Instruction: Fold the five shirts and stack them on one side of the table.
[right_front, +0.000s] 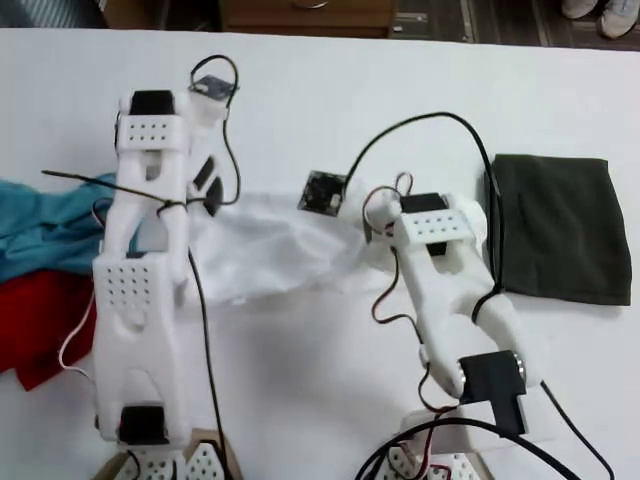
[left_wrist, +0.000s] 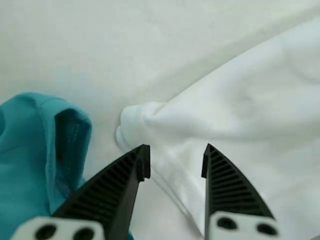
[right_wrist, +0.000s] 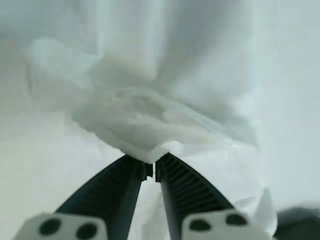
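A wooden cabinet (right_front: 305, 15) stands on dark flooring (right_front: 510, 20) behind.

A white table (right_front: 400, 90) spans the view; past its far edge stand brown wooden furniture (right_front: 305, 15) and dark floor (right_front: 500, 22).

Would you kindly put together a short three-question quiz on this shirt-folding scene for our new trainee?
1. True or false: the right claw is shut on the white shirt.
2. Fill in: the left claw, over the white shirt's edge beside the teal shirt, is ____.
3. Which shirt lies folded flat, apart from the others? A white shirt; B teal shirt; C dark green shirt.
Key: 1 true; 2 open; 3 C.
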